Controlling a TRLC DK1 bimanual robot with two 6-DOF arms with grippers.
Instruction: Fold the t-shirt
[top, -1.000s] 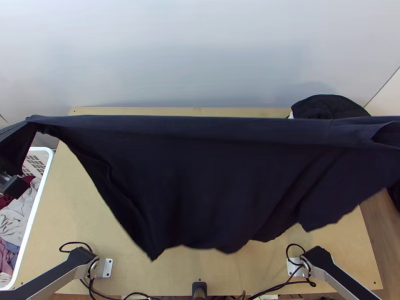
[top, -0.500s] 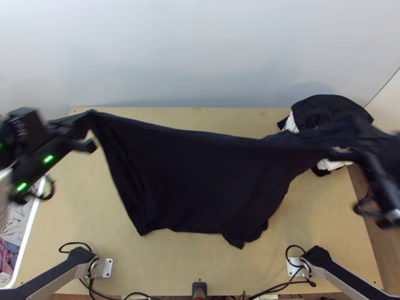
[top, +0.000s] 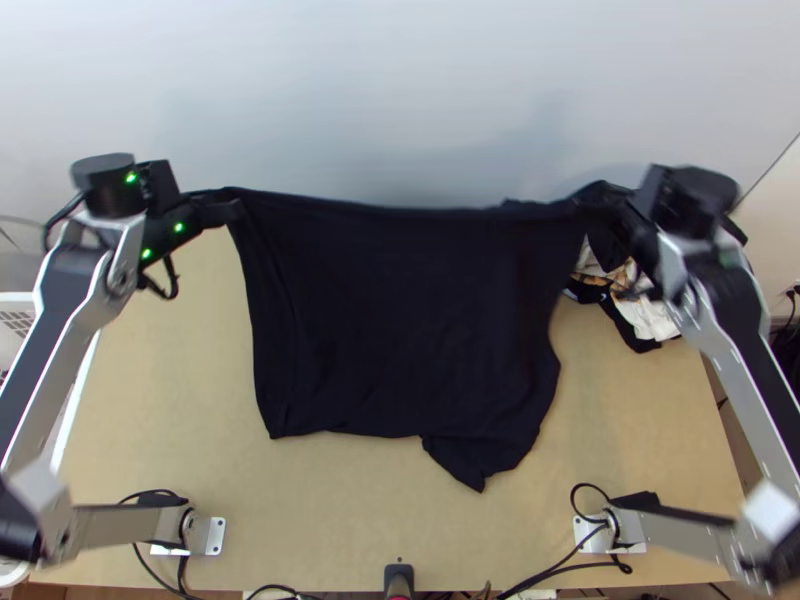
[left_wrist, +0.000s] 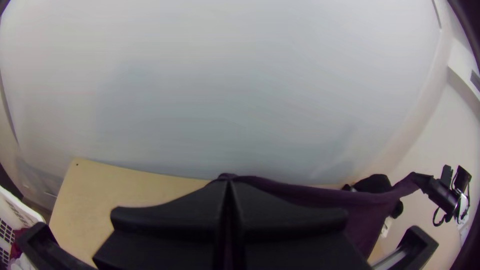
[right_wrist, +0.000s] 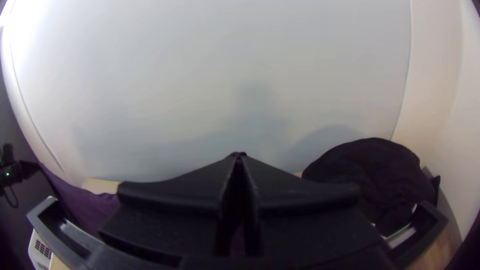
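Note:
The dark t-shirt (top: 400, 320) hangs stretched between both grippers above the table, its top edge taut and its lower part drooping toward the near side, one corner lower at the right. My left gripper (top: 232, 205) is shut on its upper left corner; in the left wrist view the left gripper (left_wrist: 228, 185) has cloth (left_wrist: 320, 196) at its tips. At the upper right corner is my right gripper (top: 590, 203). The right wrist view has the right gripper (right_wrist: 239, 156) shut, a bit of cloth at its tips and the shirt (right_wrist: 92, 205) stretching off to one side.
A pile of dark and white clothes (top: 650, 325) lies at the table's far right corner, partly behind the right arm. A white laundry basket (top: 78, 400) stands beyond the left edge. Bare tabletop (top: 340, 515) shows along the near side, with cables near the arm bases.
Both grippers have come inward from the sides and toward the far edge, still with the t-shirt. The shirt spans less width, and its hanging lower edge has shifted slightly up the picture.

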